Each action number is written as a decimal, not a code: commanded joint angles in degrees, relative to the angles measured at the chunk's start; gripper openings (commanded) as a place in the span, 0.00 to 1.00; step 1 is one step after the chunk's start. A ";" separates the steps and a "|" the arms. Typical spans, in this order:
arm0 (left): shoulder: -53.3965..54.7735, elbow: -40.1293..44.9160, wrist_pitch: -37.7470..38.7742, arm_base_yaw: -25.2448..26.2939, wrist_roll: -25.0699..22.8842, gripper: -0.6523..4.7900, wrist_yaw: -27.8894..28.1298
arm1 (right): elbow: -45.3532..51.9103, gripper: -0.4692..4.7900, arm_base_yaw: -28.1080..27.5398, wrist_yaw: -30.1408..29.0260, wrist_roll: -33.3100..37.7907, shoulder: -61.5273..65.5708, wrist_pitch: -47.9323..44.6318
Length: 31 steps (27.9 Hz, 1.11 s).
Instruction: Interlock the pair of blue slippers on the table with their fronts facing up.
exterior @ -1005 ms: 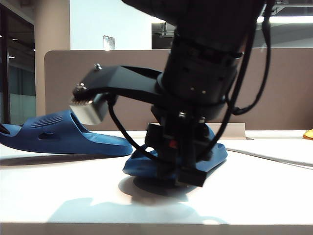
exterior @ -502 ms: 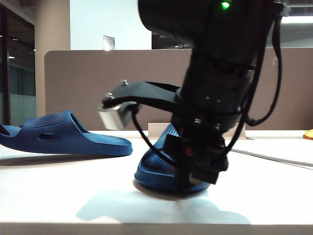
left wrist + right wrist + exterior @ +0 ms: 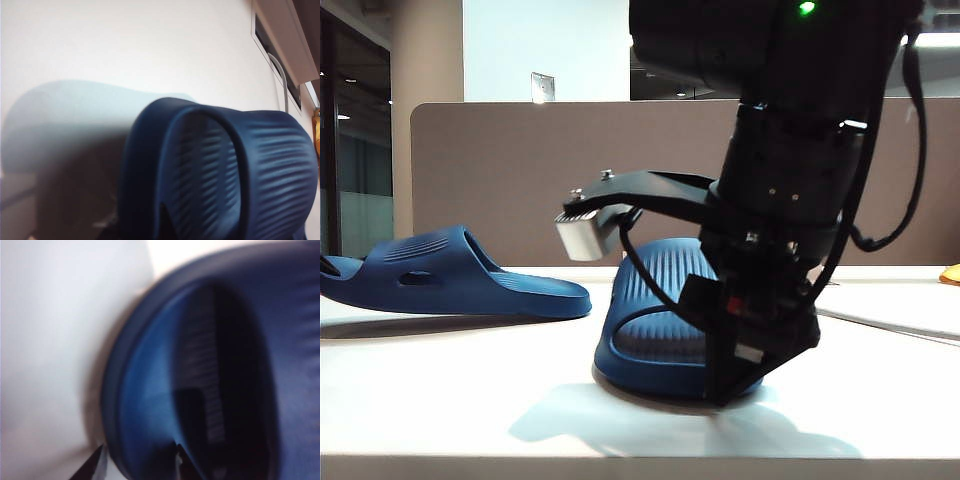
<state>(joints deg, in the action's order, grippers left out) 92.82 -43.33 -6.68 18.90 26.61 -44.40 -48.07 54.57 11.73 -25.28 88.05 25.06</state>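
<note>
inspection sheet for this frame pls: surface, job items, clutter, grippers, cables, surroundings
Surface: pale table, bare around the slippers.
Job's things: left slipper held with its heel end raised, strap up; right slipper strap up, by the arm. Apart, not interlocked.
Clutter: orange object at the far right edge, unidentifiable.
Grippers: right gripper open, straddling the right slipper's edge; left gripper not visible, its camera looks at a slipper.
Cables: black cables on the arm.
Surroundings: brown partition, pillar.
</note>
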 commanded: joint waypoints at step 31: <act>-0.31 -0.11 -0.81 0.00 -0.26 0.11 -0.37 | 0.04 0.59 -17.38 -9.22 12.52 -6.75 0.31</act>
<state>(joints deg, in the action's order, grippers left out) 92.79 -43.33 -6.66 18.90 26.61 -44.40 -47.79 37.39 1.76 -13.98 82.46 27.42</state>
